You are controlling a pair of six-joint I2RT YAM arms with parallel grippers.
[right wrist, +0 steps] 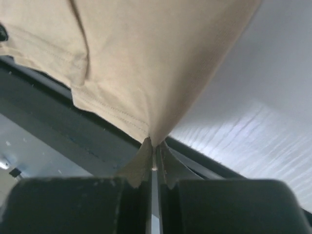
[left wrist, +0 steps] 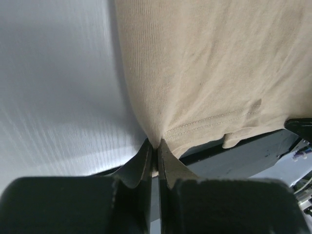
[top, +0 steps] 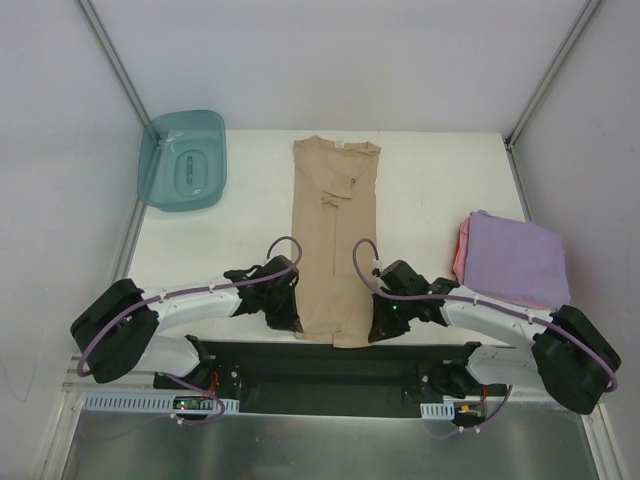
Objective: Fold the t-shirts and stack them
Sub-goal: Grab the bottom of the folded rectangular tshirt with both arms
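Observation:
The tan t-shirt (top: 335,235) lies as a long narrow strip down the middle of the table, sleeves folded in, collar at the far end. My left gripper (top: 291,322) is shut on its near left hem corner (left wrist: 157,141). My right gripper (top: 378,328) is shut on its near right hem corner (right wrist: 155,139). Both corners are pinched between the fingertips at the table's near edge. The lavender t-shirt (top: 515,258) lies folded on top of the folded pink t-shirt (top: 461,255) at the right.
A teal translucent tub (top: 184,160) stands at the far left corner. The white table (top: 240,240) ends at a dark rail (top: 330,365) by the arm bases. Walls close in left and right.

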